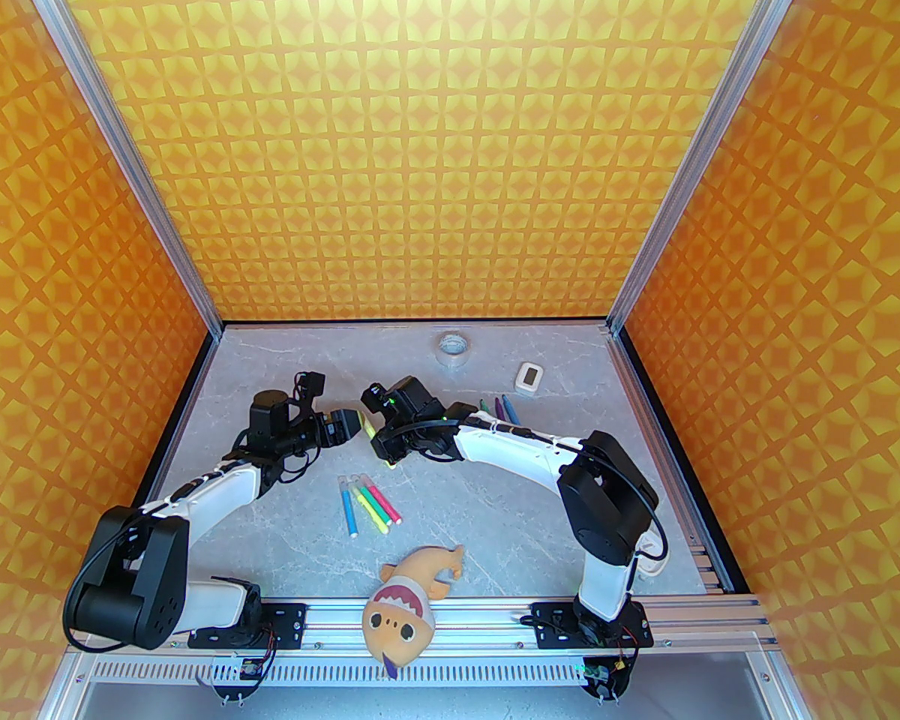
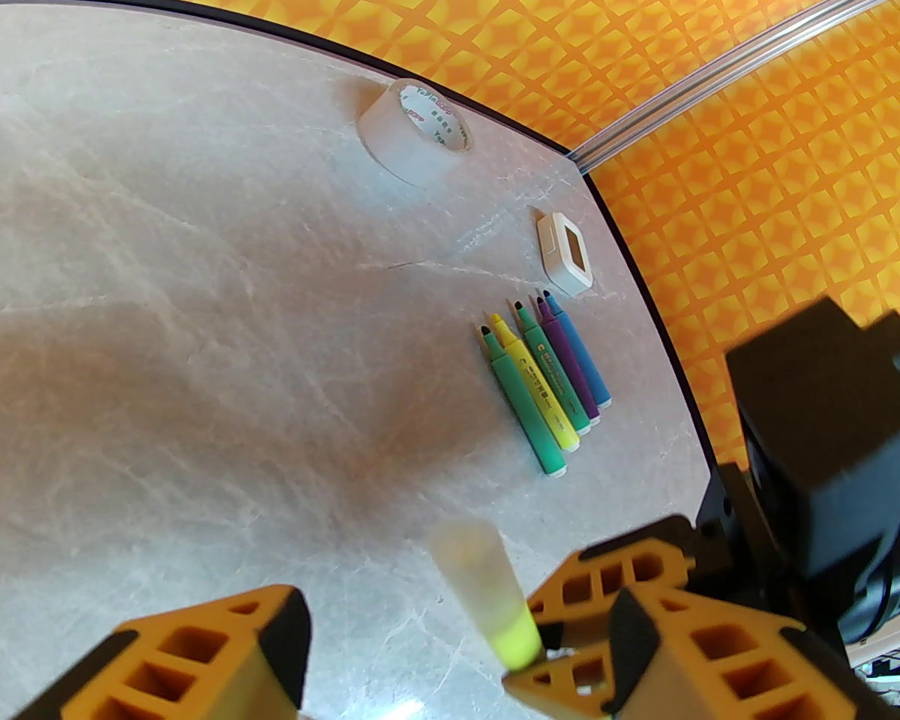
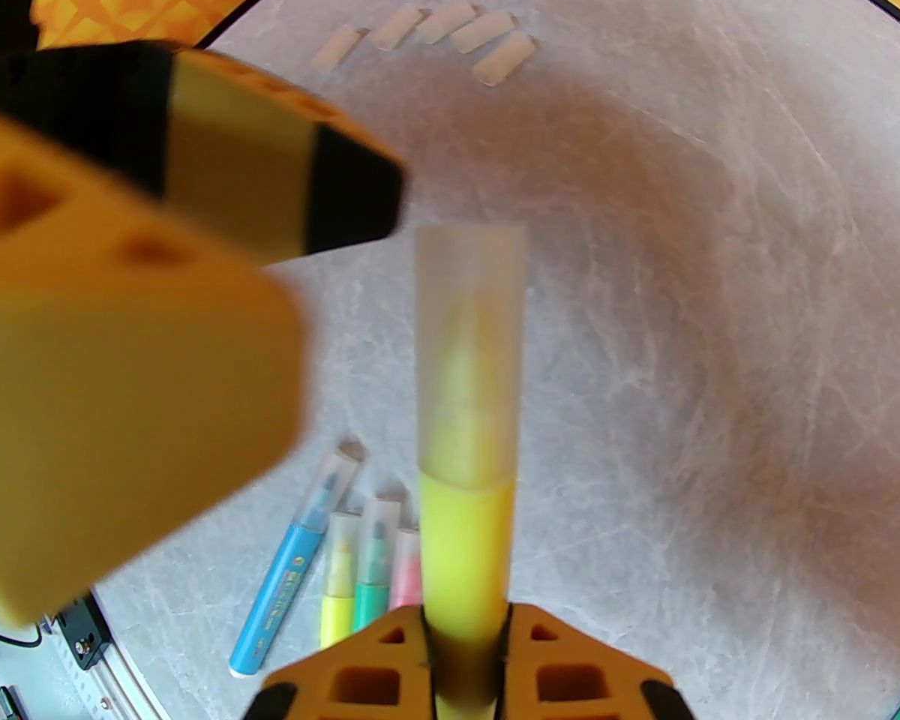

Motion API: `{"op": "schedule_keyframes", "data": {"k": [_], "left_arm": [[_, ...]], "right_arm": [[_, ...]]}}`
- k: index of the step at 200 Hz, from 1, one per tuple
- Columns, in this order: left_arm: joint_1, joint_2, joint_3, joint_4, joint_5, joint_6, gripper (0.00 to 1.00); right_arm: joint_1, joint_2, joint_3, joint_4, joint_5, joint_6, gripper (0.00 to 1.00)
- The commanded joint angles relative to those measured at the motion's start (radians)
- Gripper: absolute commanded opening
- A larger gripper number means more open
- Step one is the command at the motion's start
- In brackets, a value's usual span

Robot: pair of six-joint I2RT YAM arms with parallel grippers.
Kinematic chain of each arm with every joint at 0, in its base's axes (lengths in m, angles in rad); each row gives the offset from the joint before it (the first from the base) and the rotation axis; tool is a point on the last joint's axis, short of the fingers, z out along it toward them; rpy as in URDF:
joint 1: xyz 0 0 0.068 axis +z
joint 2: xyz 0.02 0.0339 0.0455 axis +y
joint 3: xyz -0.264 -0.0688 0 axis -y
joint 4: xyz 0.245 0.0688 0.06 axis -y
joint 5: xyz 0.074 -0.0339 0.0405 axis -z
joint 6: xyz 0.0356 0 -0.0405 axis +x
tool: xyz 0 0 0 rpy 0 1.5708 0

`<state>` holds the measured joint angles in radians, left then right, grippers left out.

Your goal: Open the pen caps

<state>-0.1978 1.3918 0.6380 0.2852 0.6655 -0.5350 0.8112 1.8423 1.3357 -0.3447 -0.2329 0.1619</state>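
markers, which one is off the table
The yellow marker clamped in the right gripper, its cap on; the other markers lie flat on the table.

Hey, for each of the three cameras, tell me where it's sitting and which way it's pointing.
Top external: above and behind, looking down on the table; left arm and right arm in full.
Left wrist: faces the far right corner, tape roll and uncapped markers; open left gripper at bottom.
Right wrist: looks along the yellow marker clamped by the right gripper, toward loose caps.
Shared: both wrist views show that marker's cap.
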Motion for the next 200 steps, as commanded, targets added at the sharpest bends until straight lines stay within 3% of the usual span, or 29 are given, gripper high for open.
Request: {"op": "schedule_keyframes", "data": {"k": [1, 143, 200], "left_arm": [[-0.018, 0.025, 0.042, 0.032, 0.027, -0.021, 0.64], [-0.052, 0.084, 0.090, 0.035, 0.068, -0.032, 0.25], [-0.052, 0.073, 0.097, 0.040, 0.076, -0.060, 0.08]], "right_arm": [[0.000, -0.046, -0.018, 0.034, -0.035, 0.004, 0.00], [0.000, -0.067, -0.036, 0.054, -0.007, -0.003, 0.00], [0.000, -0.102, -0.110, 0.156, 0.015, -0.003, 0.21]]}}
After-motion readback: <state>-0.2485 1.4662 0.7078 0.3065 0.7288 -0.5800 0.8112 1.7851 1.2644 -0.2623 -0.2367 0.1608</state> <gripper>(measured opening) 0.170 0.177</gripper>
